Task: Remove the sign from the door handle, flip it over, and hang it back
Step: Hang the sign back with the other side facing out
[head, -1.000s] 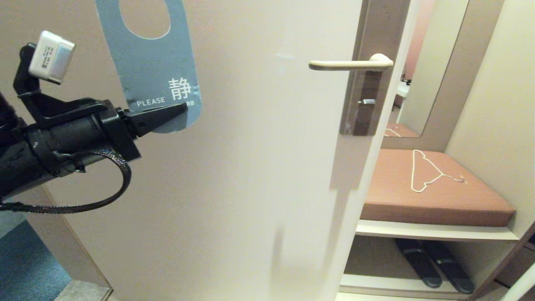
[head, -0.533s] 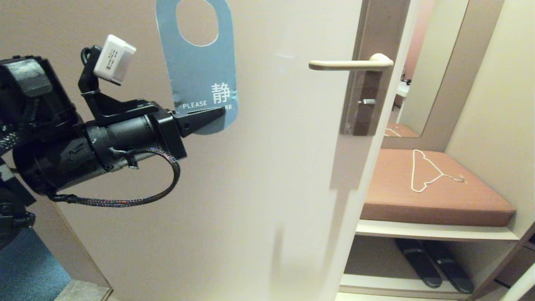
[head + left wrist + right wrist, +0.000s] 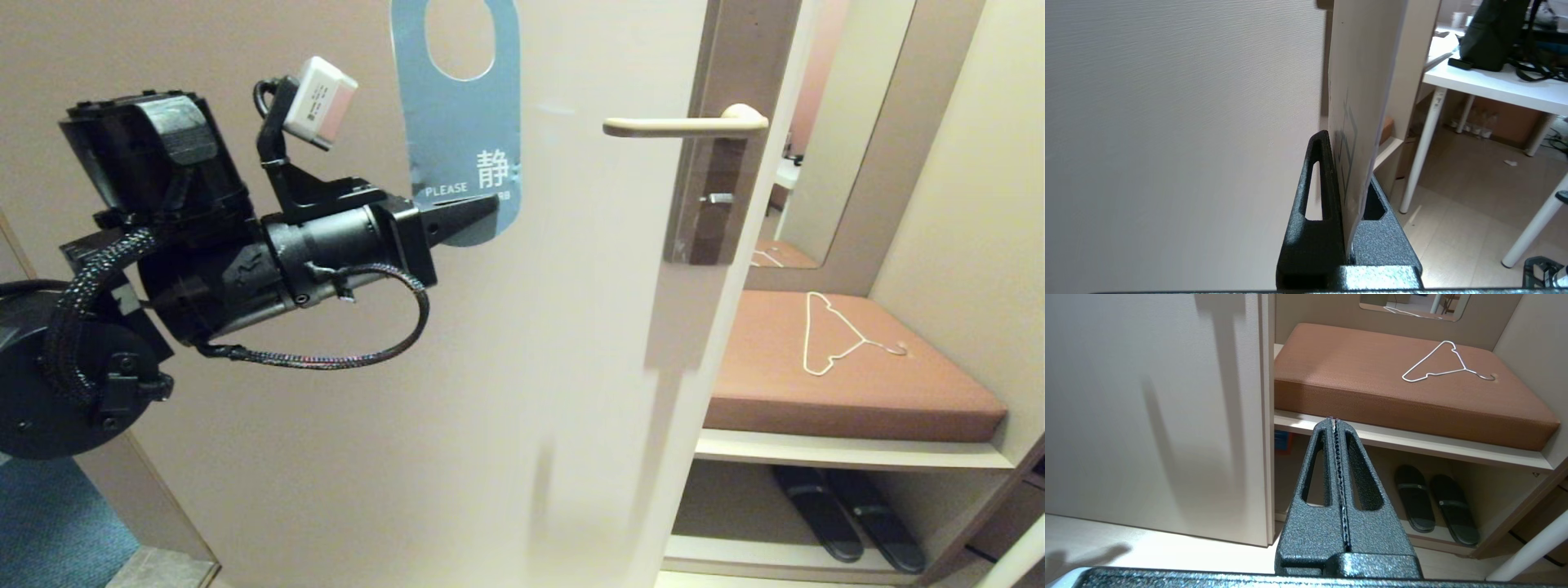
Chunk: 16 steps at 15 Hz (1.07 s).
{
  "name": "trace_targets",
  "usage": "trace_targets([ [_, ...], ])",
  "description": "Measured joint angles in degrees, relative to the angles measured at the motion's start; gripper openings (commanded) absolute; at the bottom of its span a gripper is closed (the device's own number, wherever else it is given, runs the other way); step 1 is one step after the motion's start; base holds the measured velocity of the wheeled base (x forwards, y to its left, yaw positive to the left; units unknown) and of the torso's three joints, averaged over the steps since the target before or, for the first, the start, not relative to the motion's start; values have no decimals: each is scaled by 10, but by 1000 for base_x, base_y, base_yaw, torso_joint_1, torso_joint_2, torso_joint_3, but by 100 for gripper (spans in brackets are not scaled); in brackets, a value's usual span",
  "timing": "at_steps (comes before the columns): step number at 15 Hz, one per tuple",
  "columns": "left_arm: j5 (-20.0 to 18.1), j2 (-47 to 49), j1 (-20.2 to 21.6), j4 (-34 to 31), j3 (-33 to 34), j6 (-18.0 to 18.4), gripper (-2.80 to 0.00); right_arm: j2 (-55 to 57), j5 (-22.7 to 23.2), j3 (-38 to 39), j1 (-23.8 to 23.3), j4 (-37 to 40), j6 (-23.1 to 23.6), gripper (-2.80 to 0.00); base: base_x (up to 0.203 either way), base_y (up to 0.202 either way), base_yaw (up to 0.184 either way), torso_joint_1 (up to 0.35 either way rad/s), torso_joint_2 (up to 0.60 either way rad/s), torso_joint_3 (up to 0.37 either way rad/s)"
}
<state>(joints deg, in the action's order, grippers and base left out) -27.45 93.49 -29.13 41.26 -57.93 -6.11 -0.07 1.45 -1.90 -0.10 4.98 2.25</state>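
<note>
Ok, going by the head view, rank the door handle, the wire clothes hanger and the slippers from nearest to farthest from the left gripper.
From the left gripper, shut on the sign:
1. Door handle, just to its right, up on the door.
2. Wire clothes hanger, farther right, lying on the brown cushion.
3. Slippers, lowest and farthest, on the shelf under the cushion.

Sign (image 3: 457,122) light blue, white lettering. Left gripper (image 3: 478,214) black, speckled texture. Door handle (image 3: 682,125) cream, plate (image 3: 718,163) brownish-grey, door (image 3: 531,367) pale beige. Cushion (image 3: 849,376) reddish-brown; wire hanger (image 3: 837,335) white. Slippers (image 3: 849,518) black. Right gripper (image 3: 1336,422) dark speckled grey.
</note>
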Motion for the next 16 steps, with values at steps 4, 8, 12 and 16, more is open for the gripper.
trace_targets([
  [4, 3, 38, -19, -1, -36, 0, -280, 0, 0, 0, 0, 0, 0, -280, 0, 0, 0, 0, 0, 0],
  [8, 3, 73, -21, 0, -70, 0, -280, 0, 0, 0, 0, 0, -1, -280, 0, 0, 0, 0, 0, 0],
  [12, 3, 104, -21, 0, -95, 0, -280, 0, 0, 0, 0, 0, 0, -280, 0, 0, 0, 0, 0, 0],
  [16, 2, 137, -21, 0, -121, 0, -280, 0, 0, 0, 0, 0, -1, -280, 0, 0, 0, 0, 0, 0],
])
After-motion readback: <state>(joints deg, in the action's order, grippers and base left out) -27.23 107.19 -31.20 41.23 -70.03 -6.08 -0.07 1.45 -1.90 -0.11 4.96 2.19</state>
